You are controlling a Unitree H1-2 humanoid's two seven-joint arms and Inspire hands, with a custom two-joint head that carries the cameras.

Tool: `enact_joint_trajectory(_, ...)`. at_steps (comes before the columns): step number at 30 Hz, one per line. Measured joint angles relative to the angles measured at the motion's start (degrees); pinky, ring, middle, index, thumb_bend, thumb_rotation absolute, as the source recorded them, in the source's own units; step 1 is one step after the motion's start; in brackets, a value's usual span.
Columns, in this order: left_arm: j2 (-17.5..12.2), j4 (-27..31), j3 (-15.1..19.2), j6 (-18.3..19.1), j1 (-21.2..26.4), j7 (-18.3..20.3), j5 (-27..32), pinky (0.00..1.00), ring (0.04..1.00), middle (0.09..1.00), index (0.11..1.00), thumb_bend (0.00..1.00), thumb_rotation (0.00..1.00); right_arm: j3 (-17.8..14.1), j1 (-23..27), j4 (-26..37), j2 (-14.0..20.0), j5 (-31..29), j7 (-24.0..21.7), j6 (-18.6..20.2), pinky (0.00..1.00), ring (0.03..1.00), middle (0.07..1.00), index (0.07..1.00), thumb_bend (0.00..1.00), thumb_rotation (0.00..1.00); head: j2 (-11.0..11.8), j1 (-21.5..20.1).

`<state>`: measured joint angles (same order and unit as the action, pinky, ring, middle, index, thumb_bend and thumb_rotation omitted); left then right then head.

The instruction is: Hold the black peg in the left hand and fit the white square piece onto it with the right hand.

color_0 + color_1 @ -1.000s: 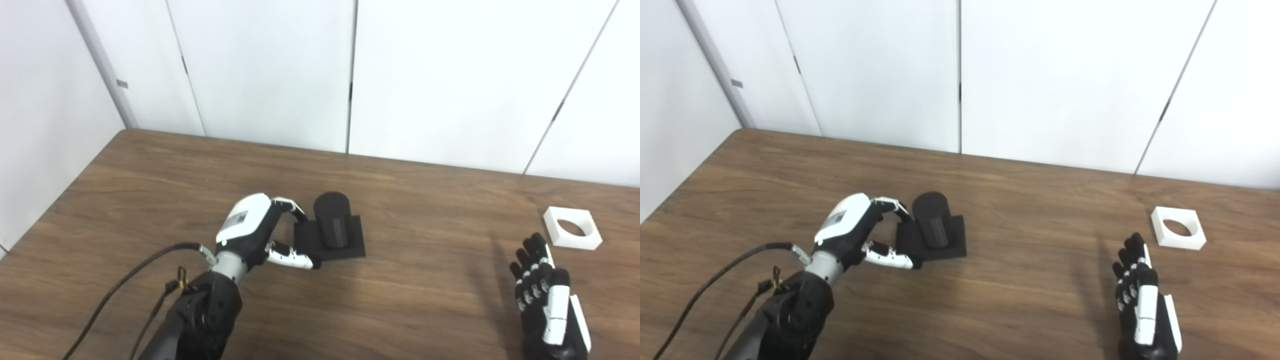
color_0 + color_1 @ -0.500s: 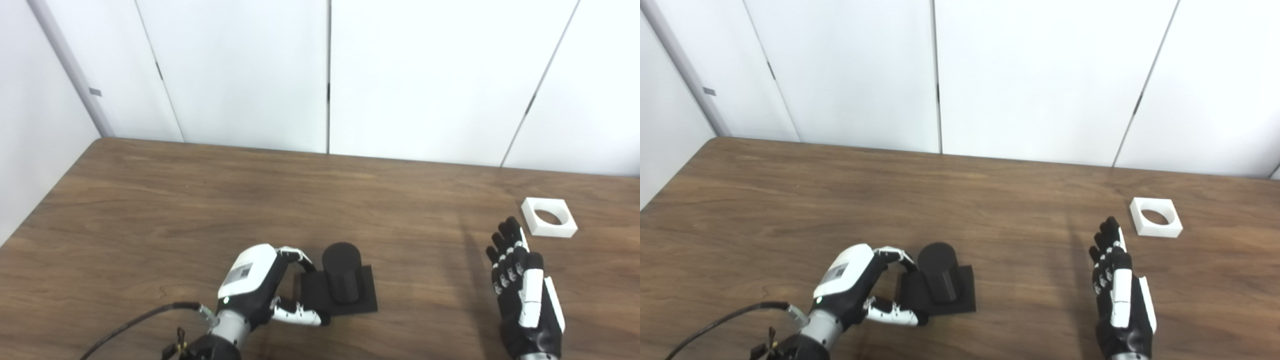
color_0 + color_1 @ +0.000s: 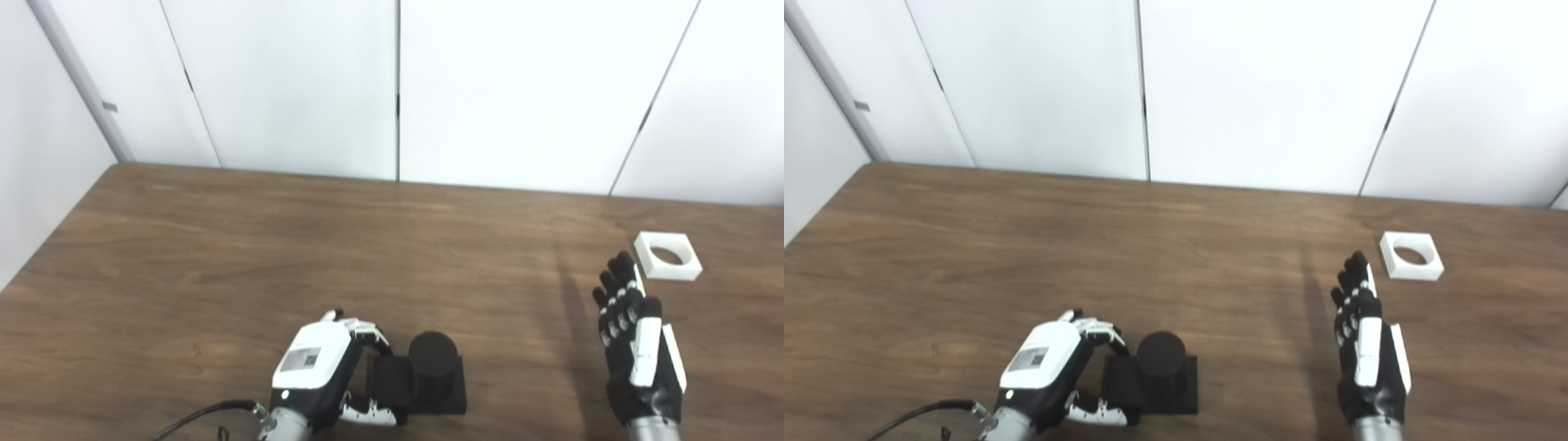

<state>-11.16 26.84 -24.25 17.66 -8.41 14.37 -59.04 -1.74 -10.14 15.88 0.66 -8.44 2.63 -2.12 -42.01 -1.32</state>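
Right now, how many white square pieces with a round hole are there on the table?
1. The white square piece lies flat near the table's far right side, just beyond the fingertips of the open right hand. No other is visible.

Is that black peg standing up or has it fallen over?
Upright. The black peg stands on its square base, flat on the table, round top facing up; the left hand is at the base's edge.
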Motion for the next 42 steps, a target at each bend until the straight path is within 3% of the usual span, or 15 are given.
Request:
enact_joint_trajectory(10,0.1,0.0,-0.4,-1.6,-0.6,0.3,-3.7,1.00,0.864,0.790,0.487,0.52,0.06,0.2,0.0,0.7,0.0,0.1,0.1,1.8,1.00,1.000,1.000,1.000,0.66,1.00,-1.3,-0.8)
enact_joint_trajectory(19,0.3,0.3,0.6,-1.7,-0.5,3.3,-2.2,0.95,0.861,0.784,0.488,0.52,0.06,0.7,0.0,2.5,-0.1,0.5,0.5,2.8,1.00,1.000,1.000,1.000,0.66,1.00,-3.3,-2.9)
enact_joint_trajectory(25,-0.7,1.2,0.4,-2.2,0.7,7.1,-2.2,0.90,0.839,0.765,0.487,0.52,0.06,1.0,0.0,3.9,-0.1,1.3,1.3,4.1,1.00,1.000,0.996,1.000,0.66,1.00,-3.6,-3.1)
enact_joint_trajectory(42,-1.2,1.3,0.3,-2.6,1.4,8.6,-1.9,0.88,0.837,0.766,0.488,0.52,0.06,1.1,0.0,4.7,-0.1,1.4,1.3,5.3,1.00,1.000,0.997,1.000,0.66,1.00,-4.3,-3.3)
